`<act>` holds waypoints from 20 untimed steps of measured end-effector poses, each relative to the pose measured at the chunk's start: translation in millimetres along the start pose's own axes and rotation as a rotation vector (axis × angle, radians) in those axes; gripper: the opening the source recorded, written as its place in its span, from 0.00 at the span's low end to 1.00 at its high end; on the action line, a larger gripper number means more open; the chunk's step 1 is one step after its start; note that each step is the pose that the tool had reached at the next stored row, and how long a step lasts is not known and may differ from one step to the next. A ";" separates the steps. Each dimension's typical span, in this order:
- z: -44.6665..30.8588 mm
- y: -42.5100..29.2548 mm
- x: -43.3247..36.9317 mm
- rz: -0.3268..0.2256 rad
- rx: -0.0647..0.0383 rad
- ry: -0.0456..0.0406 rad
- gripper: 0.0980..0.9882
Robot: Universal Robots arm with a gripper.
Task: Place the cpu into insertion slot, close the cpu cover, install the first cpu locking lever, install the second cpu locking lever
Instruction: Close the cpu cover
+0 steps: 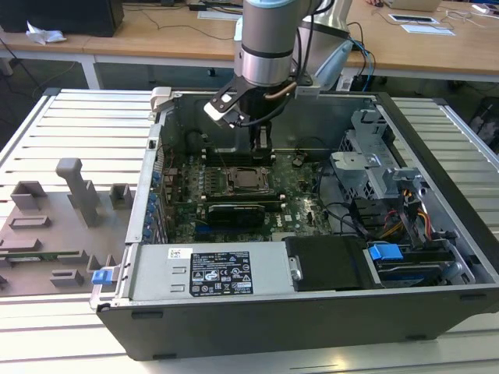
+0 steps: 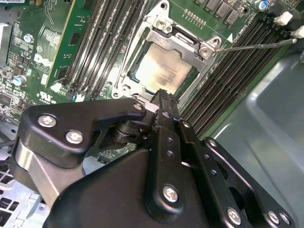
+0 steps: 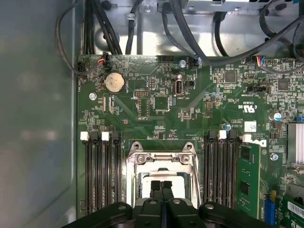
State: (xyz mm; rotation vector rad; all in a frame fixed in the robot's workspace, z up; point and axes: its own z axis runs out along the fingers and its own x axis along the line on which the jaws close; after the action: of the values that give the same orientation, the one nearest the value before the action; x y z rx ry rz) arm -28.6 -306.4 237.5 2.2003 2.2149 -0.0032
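Observation:
The cpu (image 2: 164, 71) lies flat in the insertion slot (image 1: 248, 181), its silvery top showing through the window of the cpu cover (image 2: 187, 42). The cover lies down over the chip, also seen in the first wrist view (image 3: 161, 159). My gripper (image 3: 161, 184) hangs just above the socket's edge with its two black fingers pressed together and nothing between them; its tip (image 2: 162, 96) reaches over the chip's rim. One thin wire locking lever (image 2: 256, 46) sticks out sideways across the memory slots. A second thin lever (image 2: 130, 45) runs along the other side.
Black memory slots (image 3: 99, 171) flank the socket on both sides. Cables (image 3: 190, 33) hang over the board's far edge. The open case (image 1: 156, 140) holds a power supply (image 1: 222, 273), a drive cage (image 1: 374, 167) and a black expansion card (image 1: 234, 212). A grey fixture tray (image 1: 54, 226) lies at the exterior view's left.

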 end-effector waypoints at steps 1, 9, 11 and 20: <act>2.1 -0.5 0.0 0.000 0.000 -0.0001 0.01; 8.1 -1.8 0.1 0.000 0.000 -0.0001 0.01; 10.1 -2.0 0.2 0.000 0.000 0.0000 0.01; 19.3 -9.6 0.3 0.000 0.000 -0.0002 0.01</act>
State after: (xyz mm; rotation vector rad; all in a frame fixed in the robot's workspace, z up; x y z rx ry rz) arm -38.0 -306.5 218.1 2.2003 2.2148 -0.0036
